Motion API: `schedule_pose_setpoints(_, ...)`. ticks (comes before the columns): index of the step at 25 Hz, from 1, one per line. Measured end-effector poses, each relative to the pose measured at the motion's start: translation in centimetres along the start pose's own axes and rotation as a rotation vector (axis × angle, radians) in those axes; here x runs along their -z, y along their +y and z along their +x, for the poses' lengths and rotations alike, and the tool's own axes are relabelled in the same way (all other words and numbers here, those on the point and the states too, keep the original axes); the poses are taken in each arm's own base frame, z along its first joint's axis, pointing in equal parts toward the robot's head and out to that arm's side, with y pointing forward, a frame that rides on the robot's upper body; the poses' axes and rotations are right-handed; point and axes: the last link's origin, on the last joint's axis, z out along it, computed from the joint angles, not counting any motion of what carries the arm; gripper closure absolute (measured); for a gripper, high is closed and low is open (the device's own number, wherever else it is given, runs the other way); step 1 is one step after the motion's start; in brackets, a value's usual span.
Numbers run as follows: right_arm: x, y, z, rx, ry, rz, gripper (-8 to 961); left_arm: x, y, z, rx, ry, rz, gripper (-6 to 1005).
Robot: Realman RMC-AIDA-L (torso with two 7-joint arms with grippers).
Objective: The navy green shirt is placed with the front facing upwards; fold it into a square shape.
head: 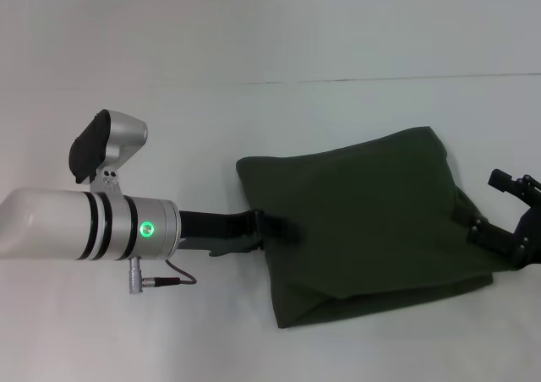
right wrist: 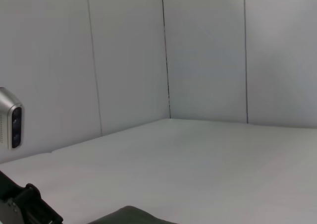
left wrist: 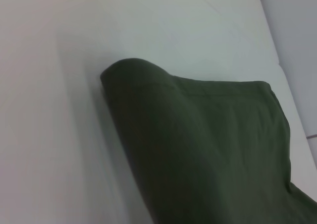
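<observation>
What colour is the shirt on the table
The navy green shirt is plain dark olive green, no print showing; clearest in the head view.

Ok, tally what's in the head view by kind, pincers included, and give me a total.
Shirts: 1, the folded navy green shirt on the white table.
Pincers: 2, the left pincer at the shirt's left edge, the right pincer at its right edge.
Total: 3.

Looks like a lab test cell: bare white table (head: pixel 254 27), plain white panel walls (right wrist: pixel 208 50) beyond the right gripper.
</observation>
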Motion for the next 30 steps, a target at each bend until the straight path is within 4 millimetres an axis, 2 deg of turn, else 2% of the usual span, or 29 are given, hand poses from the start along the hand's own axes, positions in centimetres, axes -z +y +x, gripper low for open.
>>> schedule_pose_setpoints(3,0.0,0.0,0.0,-0.002,0.000,0.001,77,0.0,0.0,0.1,-0.011,0.001,0.000,392)
schedule_pose_setpoints(9,0.0,0.1,0.1,-0.004,0.001,0.000,77,0.2,0.0,0.2,-0.038,0.010,-0.001,638)
schedule_pose_setpoints(13,-0.1,0.1,0.2,-0.006,0.005,0.005,77,0.9,-0.3,0.5,-0.074,0.044,0.001,856)
schedule_pose_setpoints(18,-0.3,0.2,0.2,-0.010,0.003,0.004,78,1.5,-0.7,0.7,-0.081,0.066,0.010,884)
schedule_pose_setpoints(23,-0.6,0.2,0.2,-0.017,0.007,0.005,78,3.3,-1.9,1.4,-0.077,0.124,0.035,890)
schedule_pose_setpoints(30,-1.3,0.3,-0.1,-0.006,0.006,-0.015,155,5.9,-3.5,1.8,-0.070,0.189,0.070,891)
